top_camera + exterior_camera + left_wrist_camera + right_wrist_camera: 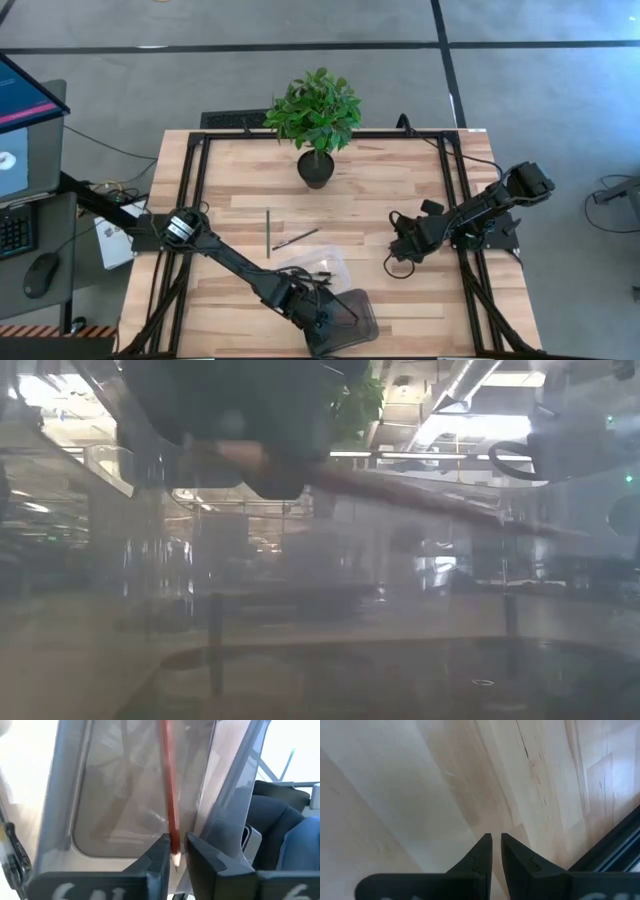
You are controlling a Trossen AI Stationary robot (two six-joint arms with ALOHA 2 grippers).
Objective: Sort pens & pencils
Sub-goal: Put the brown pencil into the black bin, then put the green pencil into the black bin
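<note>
My left gripper (322, 318) hangs over a dark see-through bin (352, 318) at the table's near edge, its fingers slightly open around a red pencil (169, 785). The pencil reaches from the fingers down into the bin, sharpened tip (175, 862) toward the wrist. A clear bin (312, 262) beside it holds dark pens (320, 273). Two more slim pencils (268, 232) (296, 238) lie flat on the wood. My right gripper (496, 840) is slightly open and holds nothing, pointing down over bare table at the right (398, 250). My left gripper has the red pencil's sharpened end (174, 845) between its two fingers, which come slanting from above and lie across the pencil. One fingertip (161, 847) lies against the pencil. A narrow gap shows between the pencil and the other fingertip (196, 847). The pencil's far end is down inside the bin.
A potted plant (315, 120) stands at the table's far middle. Black frame rails (195, 190) (455, 190) run along the left and right sides. The low view looks through a clear bin wall (300, 610) and shows little else.
</note>
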